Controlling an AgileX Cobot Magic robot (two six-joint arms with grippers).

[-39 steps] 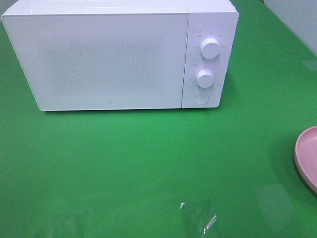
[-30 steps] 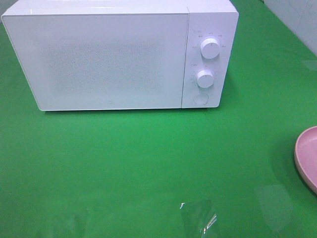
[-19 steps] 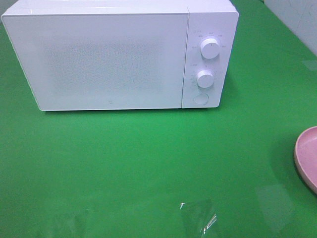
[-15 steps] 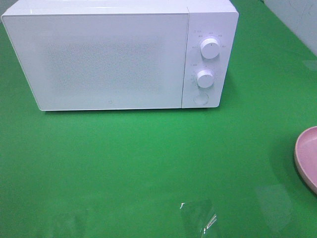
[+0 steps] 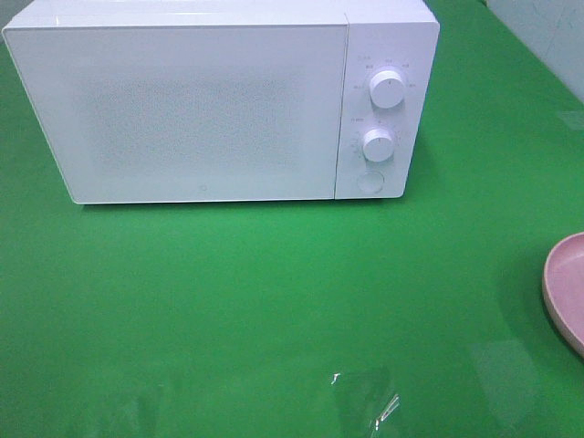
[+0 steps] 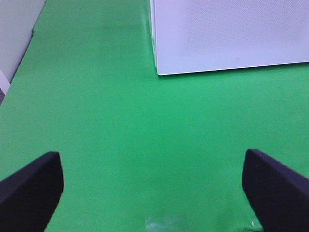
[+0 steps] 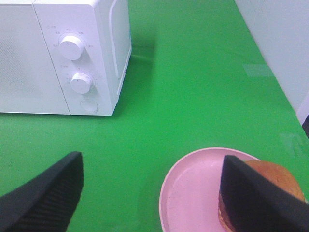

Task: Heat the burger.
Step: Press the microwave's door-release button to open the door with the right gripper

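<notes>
Only the right arm has moved in the last second. The microwave (image 5: 182, 109) sits at the back of the green surface (image 5: 274, 301) with its door shut, and neither arm enters the high view, just as in the frames before.

The left fingers (image 6: 29, 191) are spread wide over bare green in front of the microwave's left corner and hold nothing. The right fingers (image 7: 43, 193) are spread as well, also empty. They hang above the pink plate (image 7: 193, 193) at the right edge of the surface.

The burger (image 7: 277, 174) lies on the right side of that plate. One dark finger partly hides it in the right wrist view, and it falls outside the high view.

I judge the task not yet begun. The door has to come open first, probably by the round button (image 5: 370, 182) under the two knobs (image 5: 387, 89), before the burger can go inside.
</notes>
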